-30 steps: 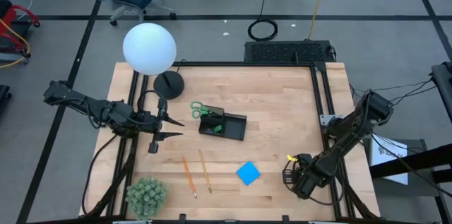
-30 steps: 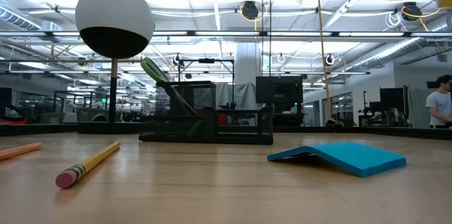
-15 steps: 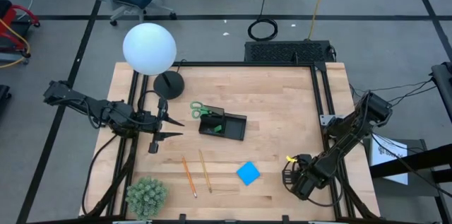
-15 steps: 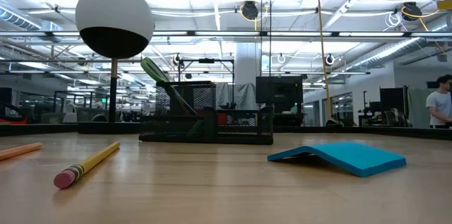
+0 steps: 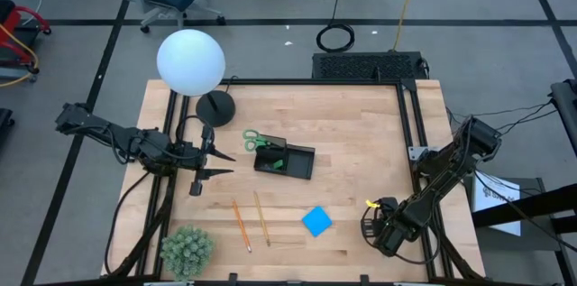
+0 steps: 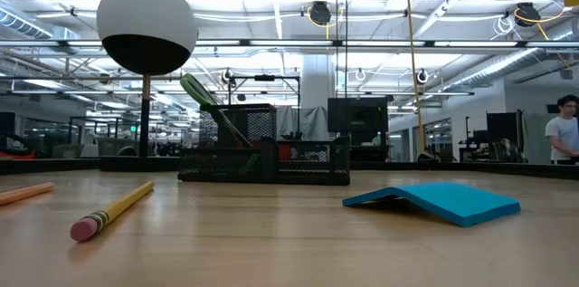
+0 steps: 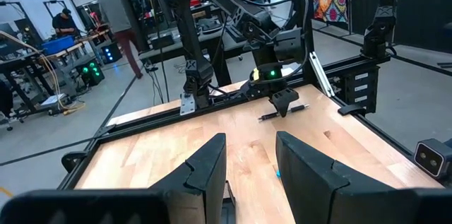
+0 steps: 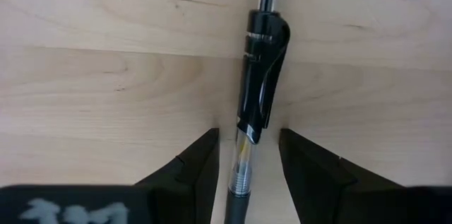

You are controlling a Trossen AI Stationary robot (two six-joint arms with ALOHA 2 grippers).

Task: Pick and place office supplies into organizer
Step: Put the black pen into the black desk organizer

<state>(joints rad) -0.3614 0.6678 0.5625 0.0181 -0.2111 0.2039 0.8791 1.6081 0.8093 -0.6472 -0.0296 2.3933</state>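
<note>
A black pen (image 8: 258,75) lies flat on the wooden table near its front right corner. My right gripper (image 8: 247,160) points down over it, open, one finger on each side of the pen's barrel, with a gap to each. In the high view this gripper (image 5: 380,225) hides the pen. The black organizer (image 5: 285,159) stands mid-table. Green-handled scissors (image 5: 255,141) lean out of its taller section. Two pencils (image 5: 241,225) (image 5: 261,217) and a blue pad (image 5: 316,221) lie on the table nearer the front. My left gripper (image 5: 216,158) waits open and level at the left edge.
A white globe lamp (image 5: 190,61) on a round black base (image 5: 215,106) stands far left. A spiky green plant ball (image 5: 187,250) sits at the front left corner. Black frame rails (image 5: 410,124) run along the table's right side. Bare wood lies between the pad and my right gripper.
</note>
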